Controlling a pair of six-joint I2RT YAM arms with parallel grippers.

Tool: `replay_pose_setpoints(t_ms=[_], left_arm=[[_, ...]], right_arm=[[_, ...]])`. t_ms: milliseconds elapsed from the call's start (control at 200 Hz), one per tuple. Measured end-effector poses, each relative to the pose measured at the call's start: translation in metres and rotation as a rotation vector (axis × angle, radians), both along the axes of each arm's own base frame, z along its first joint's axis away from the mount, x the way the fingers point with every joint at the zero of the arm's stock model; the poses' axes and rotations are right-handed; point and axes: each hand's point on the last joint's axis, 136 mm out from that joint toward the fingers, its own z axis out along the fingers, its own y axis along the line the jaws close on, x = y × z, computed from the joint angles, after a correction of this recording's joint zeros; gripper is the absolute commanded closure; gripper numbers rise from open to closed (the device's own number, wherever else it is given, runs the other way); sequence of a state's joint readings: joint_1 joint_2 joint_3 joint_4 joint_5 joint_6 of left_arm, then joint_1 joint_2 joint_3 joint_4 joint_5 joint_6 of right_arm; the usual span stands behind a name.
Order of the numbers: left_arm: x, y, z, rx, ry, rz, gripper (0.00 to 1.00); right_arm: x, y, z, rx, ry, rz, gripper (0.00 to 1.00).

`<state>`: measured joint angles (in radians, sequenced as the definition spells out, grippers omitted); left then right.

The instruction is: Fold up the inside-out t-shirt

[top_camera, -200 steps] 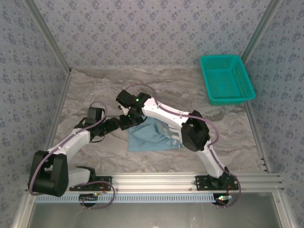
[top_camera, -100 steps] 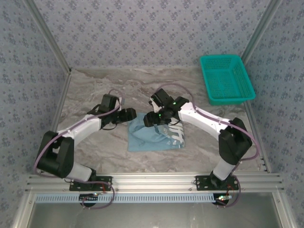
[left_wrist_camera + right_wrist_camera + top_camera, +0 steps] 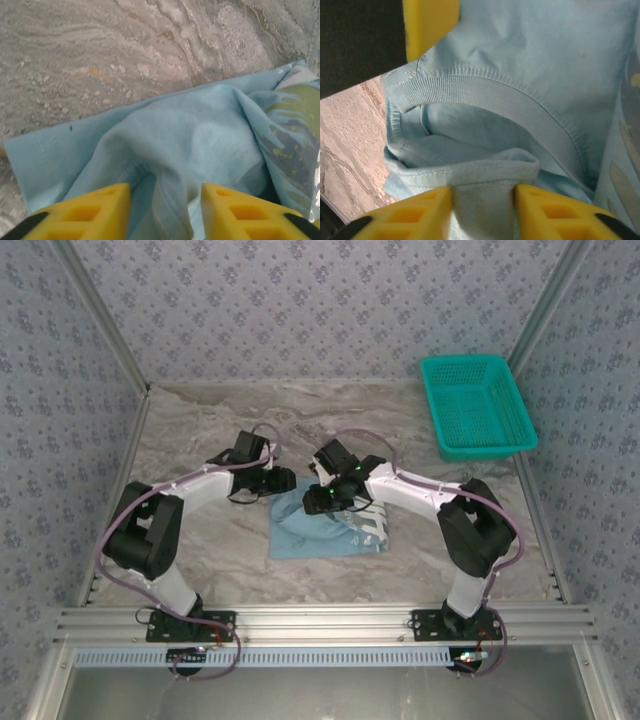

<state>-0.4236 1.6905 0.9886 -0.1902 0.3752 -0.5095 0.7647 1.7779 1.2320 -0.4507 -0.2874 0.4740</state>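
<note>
While left gripper (image 3: 282,481) and right gripper (image 3: 320,498) each close on the far edge of the t-shirt (image 3: 322,536), it lies crumpled; folding barely begun.

T-shirt (image 3: 190,145) graphic (image 3: 292,130) cut off, left wrist view's right edge.

We see the t-shirt (image 3: 200,145) as soft matt knit cloth, the tabletop (image 3: 100,50) as matt marbled stone, the basket (image 3: 478,410) as plastic mesh.
</note>
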Motion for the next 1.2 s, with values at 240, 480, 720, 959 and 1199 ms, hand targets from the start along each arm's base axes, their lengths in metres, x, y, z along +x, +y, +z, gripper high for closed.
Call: replay_pose_setpoints(t_ms=[240, 480, 720, 959, 1199], left_arm=[[0.006, 0.0, -0.009, -0.002, 0.027, 0.004, 0.9], [0.02, 0.009, 0.001, -0.036, 0.014, 0.029, 0.94], [0.03, 0.008, 0.002, -0.054, 0.016, 0.033, 0.95], [0.044, 0.012, 0.01, -0.069, 0.013, 0.045, 0.94], [0.051, 0.021, 0.012, -0.068, 0.015, 0.065, 0.94]], right_arm=[[-0.006, 0.009, -0.003, 0.016, 0.007, 0.035, 0.9], [-0.036, 0.024, 0.01, 0.085, -0.03, 0.16, 0.97], [-0.079, 0.046, 0.012, 0.13, -0.059, 0.321, 0.95], [-0.101, 0.056, 0.008, 0.17, -0.078, 0.396, 0.88], [-0.108, 0.069, 0.025, 0.246, -0.143, 0.427, 0.84]])
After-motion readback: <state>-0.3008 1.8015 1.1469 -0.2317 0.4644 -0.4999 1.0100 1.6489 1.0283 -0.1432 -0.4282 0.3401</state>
